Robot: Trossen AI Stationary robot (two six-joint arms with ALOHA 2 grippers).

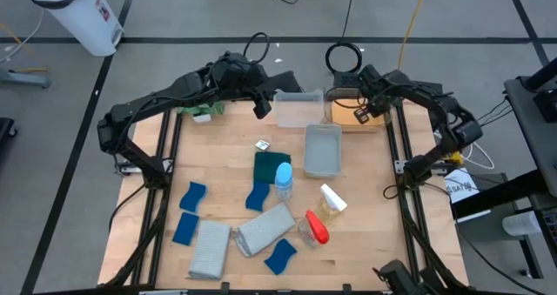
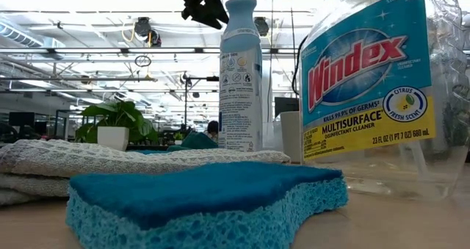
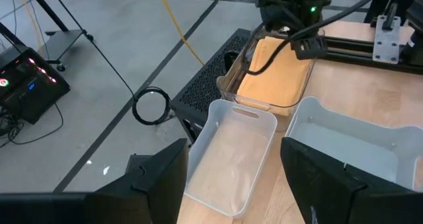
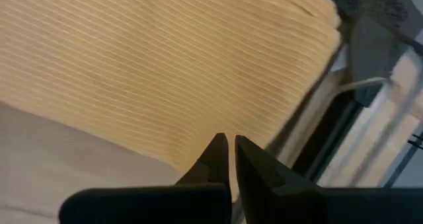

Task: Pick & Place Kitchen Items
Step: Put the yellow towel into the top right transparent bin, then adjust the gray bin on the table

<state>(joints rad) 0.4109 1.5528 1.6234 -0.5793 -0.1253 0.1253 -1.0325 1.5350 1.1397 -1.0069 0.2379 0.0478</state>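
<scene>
A: Why was the table (image 1: pixel 365 234) laid out that way, with the bins at the back?

B: It looked like a sorting job. Two clear bins stood along the far edge, a third in front of them, and the loose kitchen items lay in the middle and near part, ready to be carried over. An empty bin (image 1: pixel 298 109) sat just right of the left gripper (image 1: pixel 261 108), whose fingers were spread with nothing between them, probably waiting its turn.

A: And the right arm?

B: The right gripper (image 1: pixel 361 114) hung over the corner bin (image 1: pixel 335 95), just above the orange cloth (image 1: pixel 348 114) lying inside it. Its fingers were pressed together, and in the right wrist view I saw no fabric pinched between them, so I judged the cloth had been set down there rather than held.

A: What was left to move?

B: Two grey cloths (image 1: pixel 211 248), folded, lay near the front edge. The dark teal cloth (image 1: pixel 271 166) sat mid-table, beside the third bin (image 1: pixel 323 149). Then the bottles: the blue-topped one (image 1: pixel 284 180) touching that cloth, the white-topped one (image 1: pixel 332 200), and the red-topped one (image 1: pixel 315 227), all standing upright. Smallest were the blue sponges (image 1: pixel 192 196), scattered around the cloths.
</scene>
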